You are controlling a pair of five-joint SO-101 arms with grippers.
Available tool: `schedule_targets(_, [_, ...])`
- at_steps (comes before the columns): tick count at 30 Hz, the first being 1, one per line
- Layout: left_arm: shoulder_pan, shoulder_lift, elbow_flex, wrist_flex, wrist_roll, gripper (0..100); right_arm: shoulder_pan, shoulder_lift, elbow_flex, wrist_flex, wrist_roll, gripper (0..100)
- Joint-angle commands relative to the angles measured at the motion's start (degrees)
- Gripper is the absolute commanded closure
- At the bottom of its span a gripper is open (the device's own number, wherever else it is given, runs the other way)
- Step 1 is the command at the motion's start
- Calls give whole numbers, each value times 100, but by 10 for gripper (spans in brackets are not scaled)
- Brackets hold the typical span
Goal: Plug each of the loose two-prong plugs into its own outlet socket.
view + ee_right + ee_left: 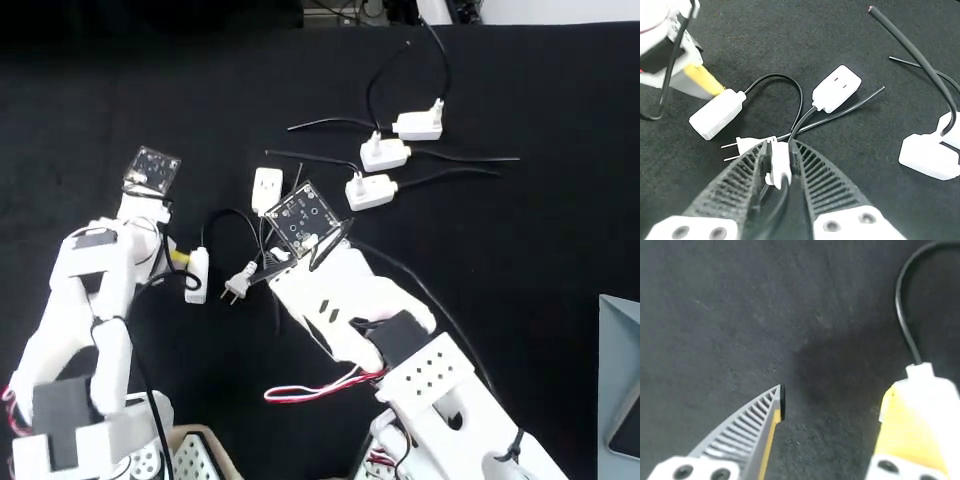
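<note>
Three pairs point(385, 153) at one o'clock look mated. Right end effector point(778, 145) clamps the plug point(238, 287); left end effector point(835, 395) gapes beside one empty socket point(717, 115).

White socket point(926, 396) with black cord point(902, 315) at open jaws

The plug point(755, 144) and sockets point(836, 87) are white, cords point(801, 97) and tabletop point(520, 300) black.

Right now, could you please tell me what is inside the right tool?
A white plug is pinched in the right tool, its two prongs out of sight. The fingers cover most of its body and cord.
</note>
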Motion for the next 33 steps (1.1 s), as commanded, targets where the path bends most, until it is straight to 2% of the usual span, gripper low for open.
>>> schedule_targets(1, [13, -774, -101, 211, 492, 685, 44, -119, -31, 44, -53, 987])
schedule_targets(6, [251, -1934, -330, 1284, 1011, 684, 44, -119, -31, 44, -53, 987])
schedule_targets(10, [620, -2119, -119, 1688, 1090, 684, 44, -119, -31, 44, -53, 987])
schedule_targets(19, [637, -1354, 426, 1591, 1090, 689, 44, -119, -22, 53, -53, 987])
schedule_targets(23, [664, -563, 435, 1178, 1090, 691, 44, -119, -22, 53, -53, 987])
schedule_targets(27, [796, -167, 286, 958, 1081, 801, 53, -119, 4, 53, -53, 987])
schedule_targets(33, [840, -519, -75, 1002, 1037, 939, 53, -119, 22, 44, -53, 987])
